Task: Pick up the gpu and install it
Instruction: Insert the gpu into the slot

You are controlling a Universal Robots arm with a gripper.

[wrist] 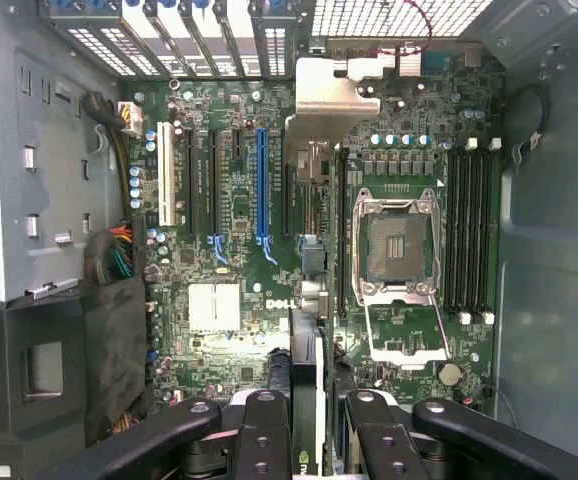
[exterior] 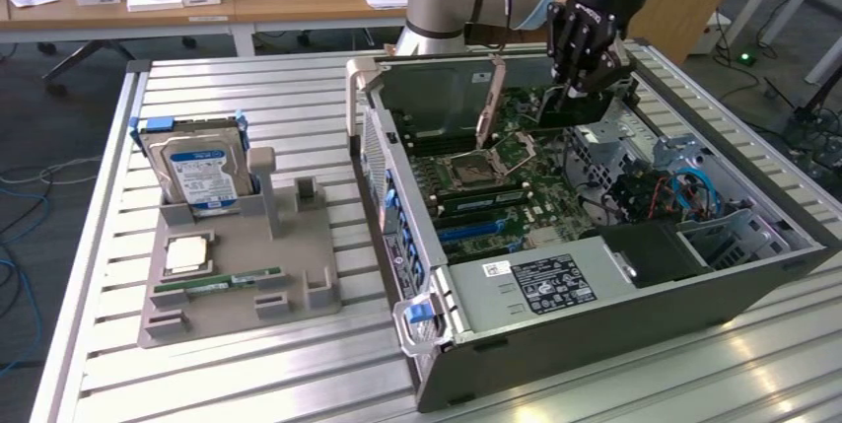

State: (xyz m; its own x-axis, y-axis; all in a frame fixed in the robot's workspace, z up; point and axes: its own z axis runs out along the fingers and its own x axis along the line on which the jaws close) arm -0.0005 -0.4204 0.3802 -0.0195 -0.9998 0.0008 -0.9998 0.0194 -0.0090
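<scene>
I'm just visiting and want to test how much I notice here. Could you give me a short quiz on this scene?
1. True or false: the hand is above the motherboard inside the open computer case.
2. What does the hand grip? A) hard drive B) gpu C) memory stick
3. Fill in: the hard drive stands upright in the grey holder at the exterior view's ____.
Key: 1 true; 2 B; 3 left.
</scene>
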